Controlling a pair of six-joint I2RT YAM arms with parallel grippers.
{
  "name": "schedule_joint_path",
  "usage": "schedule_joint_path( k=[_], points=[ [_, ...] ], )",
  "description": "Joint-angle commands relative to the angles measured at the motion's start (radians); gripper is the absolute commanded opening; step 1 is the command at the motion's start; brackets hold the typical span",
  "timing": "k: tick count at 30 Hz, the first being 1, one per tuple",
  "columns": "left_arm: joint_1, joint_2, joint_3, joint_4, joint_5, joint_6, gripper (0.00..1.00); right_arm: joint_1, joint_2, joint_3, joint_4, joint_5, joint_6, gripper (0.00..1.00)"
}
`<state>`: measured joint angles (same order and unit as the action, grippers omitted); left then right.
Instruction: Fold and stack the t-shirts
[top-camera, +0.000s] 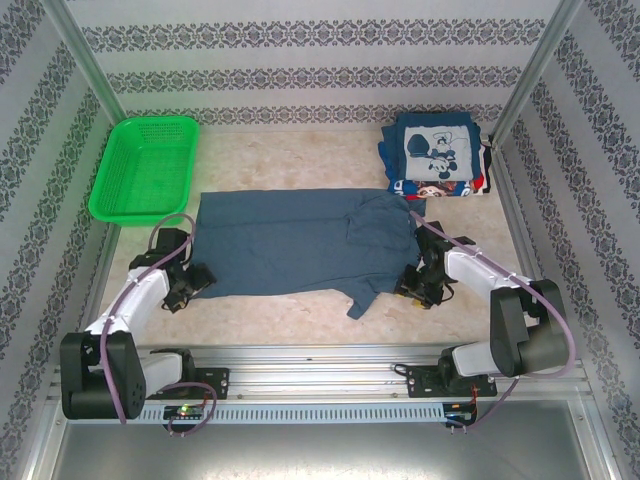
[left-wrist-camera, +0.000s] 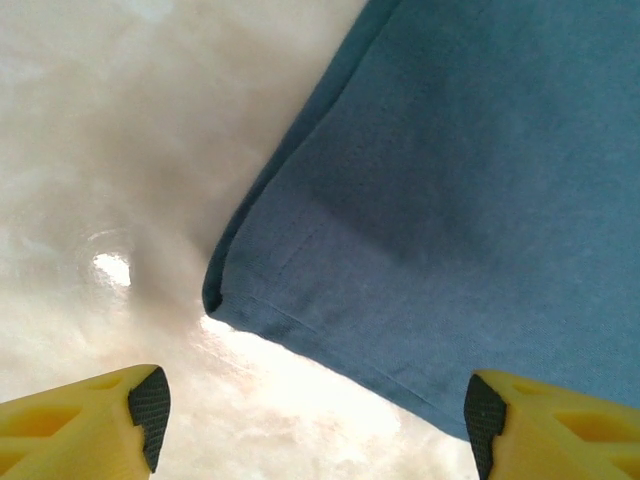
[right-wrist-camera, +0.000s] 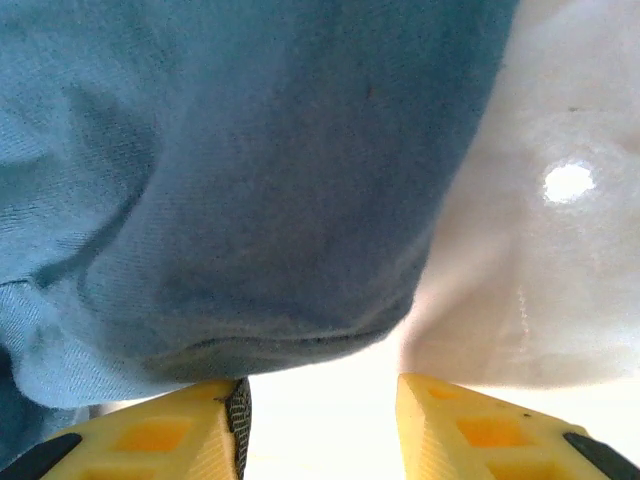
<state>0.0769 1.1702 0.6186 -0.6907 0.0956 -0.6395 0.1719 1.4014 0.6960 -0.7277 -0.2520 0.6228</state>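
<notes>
The green basket (top-camera: 145, 165) sits far left on the desk (top-camera: 290, 310). My left end effector (left-wrist-camera: 315, 410) is spread wide and clamped on nothing. The blue shirt (top-camera: 290, 245) has its hemmed corner just ahead of the pads (left-wrist-camera: 150, 405), which are cut off at the frame edge. The shirt lies flat mid-desk, its right side bunched and folded over itself. My right end effector (right-wrist-camera: 320, 400) stands apart too, bare desk in the gap, with the cloth edge just above one finger; I can't tell whether they touch. Far right, the printed shirts (top-camera: 437, 158) are stacked, and the lower ones show only their edges.
</notes>
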Motion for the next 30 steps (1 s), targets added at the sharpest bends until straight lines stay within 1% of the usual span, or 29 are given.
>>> schedule_joint_path(
  k=[1, 5, 8, 10, 14, 21, 25, 27, 30],
  points=[
    [0.028, 0.004, -0.030, 0.042, 0.003, 0.031, 0.75, -0.012, -0.009, -0.014, 0.020, 0.030, 0.012, 0.44],
    [0.061, 0.020, -0.038, 0.043, -0.014, 0.035, 0.72, -0.013, 0.005, -0.002, 0.025, 0.017, 0.012, 0.46],
    [0.085, 0.044, -0.050, 0.095, -0.002, 0.036, 0.68, -0.013, 0.010, 0.009, 0.022, 0.016, 0.008, 0.46],
    [0.099, 0.082, -0.046, 0.136, 0.018, 0.032, 0.63, -0.012, 0.011, 0.016, 0.018, 0.016, 0.007, 0.46],
    [0.121, 0.137, -0.038, 0.195, 0.030, 0.032, 0.59, -0.013, 0.009, 0.020, 0.014, 0.017, 0.002, 0.46],
    [0.146, 0.215, -0.008, 0.291, 0.098, 0.030, 0.45, -0.013, 0.007, 0.002, 0.026, 0.023, 0.009, 0.46],
    [0.147, 0.238, 0.012, 0.301, 0.129, 0.035, 0.35, -0.013, 0.027, 0.006, 0.038, 0.030, 0.008, 0.46],
    [0.149, 0.233, 0.021, 0.300, 0.148, 0.038, 0.32, -0.013, 0.038, 0.012, 0.043, 0.027, 0.009, 0.46],
    [0.149, 0.239, 0.035, 0.295, 0.168, 0.047, 0.26, -0.011, 0.052, 0.022, 0.049, 0.026, 0.011, 0.46]
  ],
)
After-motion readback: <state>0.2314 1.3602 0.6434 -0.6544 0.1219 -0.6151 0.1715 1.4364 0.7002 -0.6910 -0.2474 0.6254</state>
